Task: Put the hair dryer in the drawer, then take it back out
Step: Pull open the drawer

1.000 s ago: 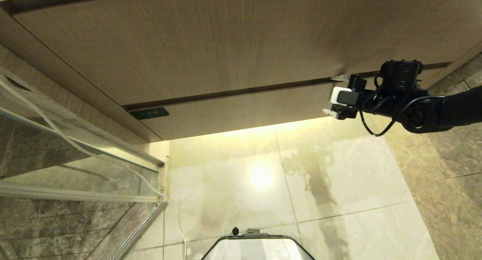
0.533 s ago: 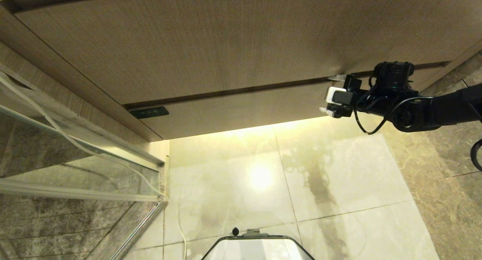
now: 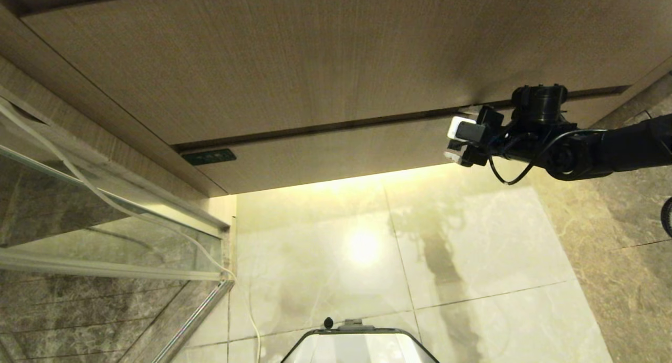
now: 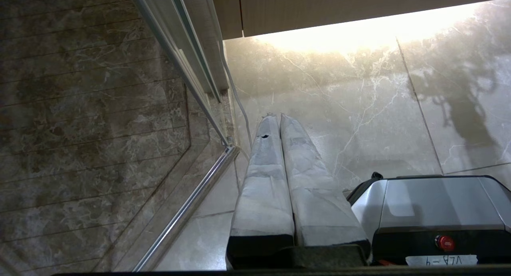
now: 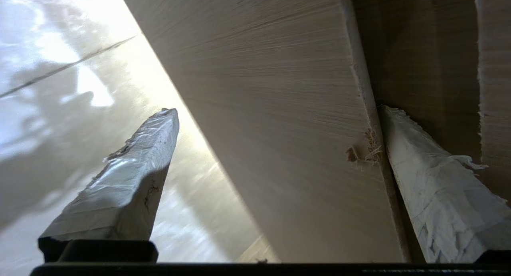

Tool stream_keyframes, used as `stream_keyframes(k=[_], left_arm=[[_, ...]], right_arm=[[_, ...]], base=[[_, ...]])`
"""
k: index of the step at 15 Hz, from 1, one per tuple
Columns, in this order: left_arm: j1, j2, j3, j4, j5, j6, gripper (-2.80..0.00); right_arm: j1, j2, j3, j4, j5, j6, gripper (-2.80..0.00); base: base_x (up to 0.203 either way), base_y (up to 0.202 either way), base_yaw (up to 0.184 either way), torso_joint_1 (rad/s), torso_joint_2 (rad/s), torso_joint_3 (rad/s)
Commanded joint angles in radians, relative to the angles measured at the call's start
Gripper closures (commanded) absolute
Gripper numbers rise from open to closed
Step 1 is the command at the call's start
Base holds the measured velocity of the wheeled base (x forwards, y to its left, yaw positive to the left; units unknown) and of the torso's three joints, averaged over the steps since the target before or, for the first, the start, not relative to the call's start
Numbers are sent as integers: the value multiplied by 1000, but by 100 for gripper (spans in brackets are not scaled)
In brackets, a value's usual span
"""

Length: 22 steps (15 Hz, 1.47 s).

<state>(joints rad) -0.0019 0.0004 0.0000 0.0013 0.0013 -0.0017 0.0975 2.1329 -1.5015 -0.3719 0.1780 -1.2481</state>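
The drawer [image 3: 336, 153] is the low wood-grain front under the taller panel, and it stands shut. My right gripper [image 3: 459, 133] is open at the drawer's right end, straddling the front. In the right wrist view the drawer front [image 5: 279, 88] fills the space between the wrapped fingers of the right gripper [image 5: 277, 110]. One finger [image 5: 131, 168] hangs below the front's lower edge, over the lit floor. The other finger [image 5: 431, 180] sits in the dark gap above the front. The hair dryer is out of view. My left gripper [image 4: 276, 117] is shut and parked, pointing at the floor.
The taller wood-grain panel [image 3: 315, 53] rises above the drawer. A glass shower screen [image 3: 105, 221] with a metal rail and a white cable stands at the left. My base [image 3: 359, 347] is at the bottom over marble floor tiles. The drawer's top edge is chipped [image 5: 365, 150].
My right gripper has shifted a little left and down along the drawer front, with its forearm now lying more level. It has stayed open. The drawer has not moved.
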Motion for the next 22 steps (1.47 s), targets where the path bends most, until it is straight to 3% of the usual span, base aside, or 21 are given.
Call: stream_keyframes(k=[1, 18, 22], left_arm=[[0, 0, 0, 0, 0, -1, 0], [0, 0, 0, 0, 0, -1, 0], [0, 0, 0, 0, 0, -1, 0]], right_arm=[[12, -27, 6, 82, -58, 52, -280], [16, -159, 182, 84, -75, 69, -280], [16, -315, 344, 91, -71, 95, -280]], base=[[0, 0, 0, 0, 0, 0], [0, 0, 0, 0, 0, 0], [0, 0, 0, 0, 0, 0]])
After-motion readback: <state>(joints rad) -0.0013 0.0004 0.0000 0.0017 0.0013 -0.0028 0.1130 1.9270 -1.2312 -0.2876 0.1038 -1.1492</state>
